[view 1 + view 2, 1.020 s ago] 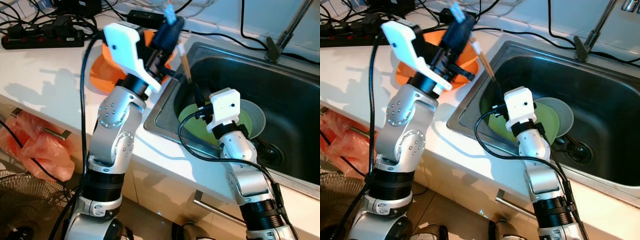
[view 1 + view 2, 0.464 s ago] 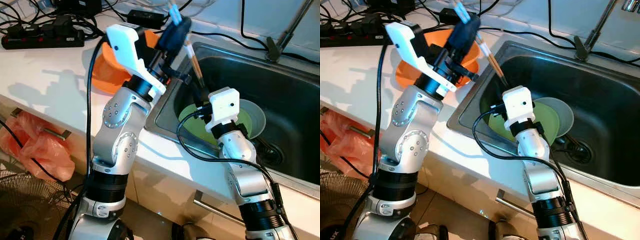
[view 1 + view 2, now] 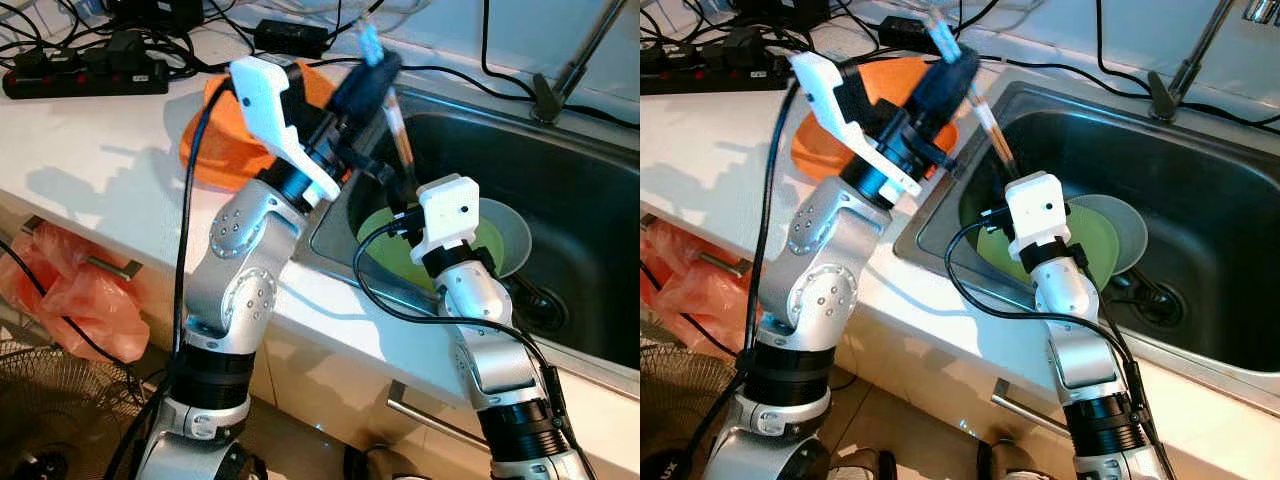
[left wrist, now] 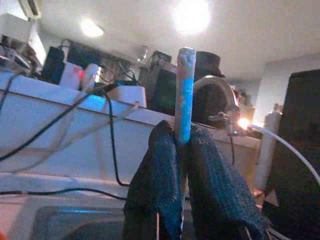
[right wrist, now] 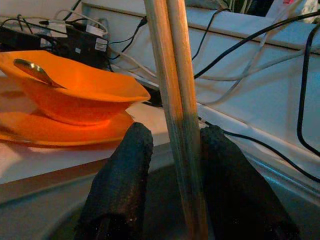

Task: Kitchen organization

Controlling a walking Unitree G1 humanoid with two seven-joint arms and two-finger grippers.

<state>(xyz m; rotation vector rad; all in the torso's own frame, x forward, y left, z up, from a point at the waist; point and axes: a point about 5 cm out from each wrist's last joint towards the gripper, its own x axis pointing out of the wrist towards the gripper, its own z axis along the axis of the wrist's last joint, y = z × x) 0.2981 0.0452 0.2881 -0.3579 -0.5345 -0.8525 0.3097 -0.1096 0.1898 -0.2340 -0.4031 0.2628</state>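
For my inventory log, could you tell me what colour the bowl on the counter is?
The bowl is orange, clearest in the right wrist view.

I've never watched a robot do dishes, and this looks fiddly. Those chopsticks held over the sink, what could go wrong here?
The left gripper pinches the chopsticks near their top end, so they might swivel or slip into the sink.

Their lower part sits between the right gripper fingers without clear contact; a misjudged handover could drop them onto the green plate.

The left arm reaches over the orange bowl and might knock it.
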